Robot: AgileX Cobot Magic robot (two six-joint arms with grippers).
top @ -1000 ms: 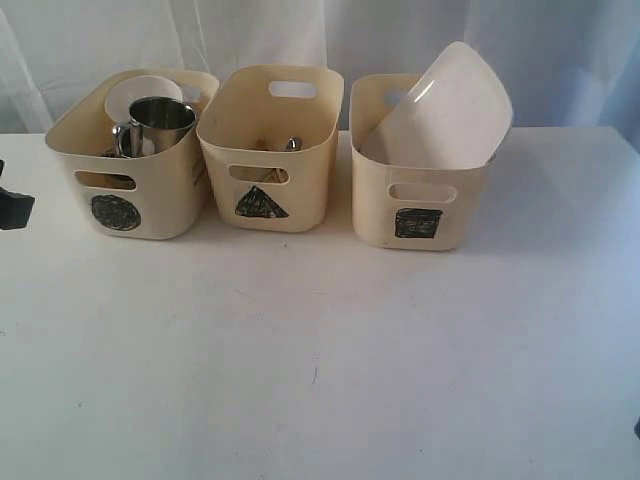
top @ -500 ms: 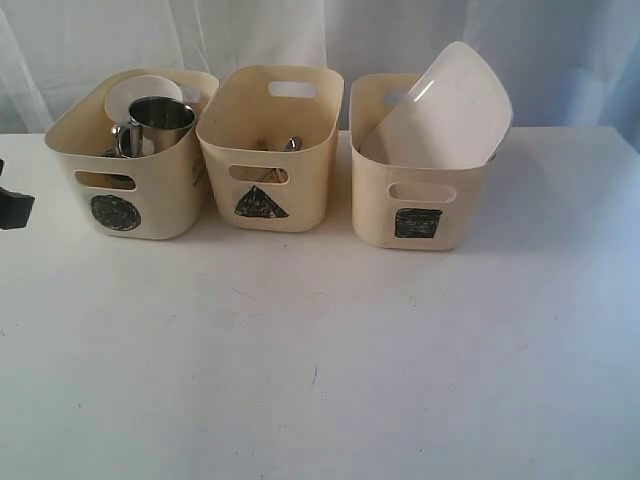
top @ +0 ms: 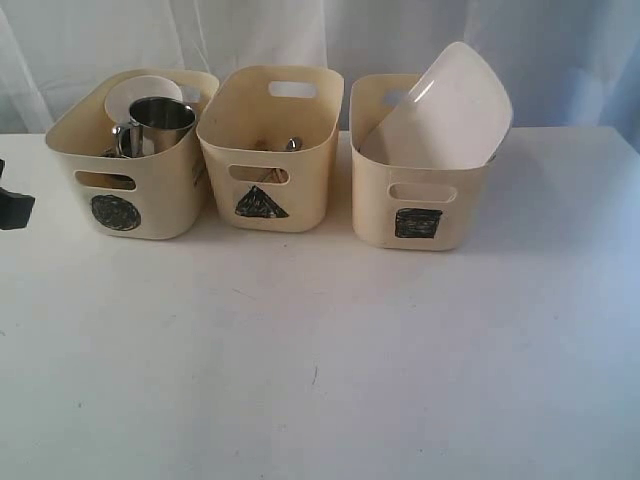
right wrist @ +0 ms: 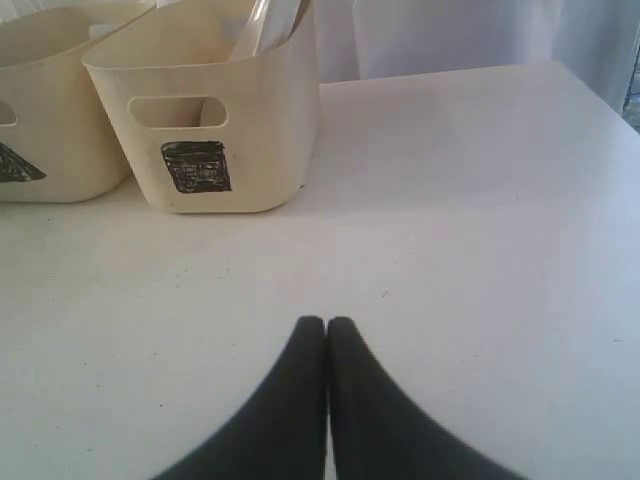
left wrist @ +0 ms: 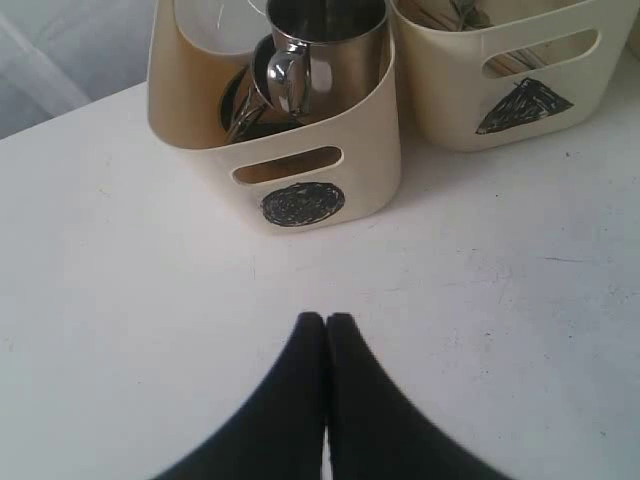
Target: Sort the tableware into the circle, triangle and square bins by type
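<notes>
Since none of the bins or tableware had shifted between the earlier exterior frames and this one, the scene was recorded as static. The circle bin (top: 165, 195) stood at the left of the white table (top: 320, 360) and held a steel mug (top: 160, 122) upright, with a pale round bowl (top: 140, 90) leaning behind it. The triangle bin (top: 305, 190), just beside it in the middle, held cutlery (top: 291, 144), of which only a steel tip and something brown showed low inside; the pieces could not be told apart. The square bin (top: 465, 215) on the right carried the large white plate (top: 445, 105), tilted, its upper corner standing well above the rim. The left gripper (left wrist: 326, 318) hovered over bare table in front of the circle bin, jaws pressed together and holding nothing. The right gripper (right wrist: 326, 322) hovered likewise in front of the square bin, jaws together and empty.
</notes>
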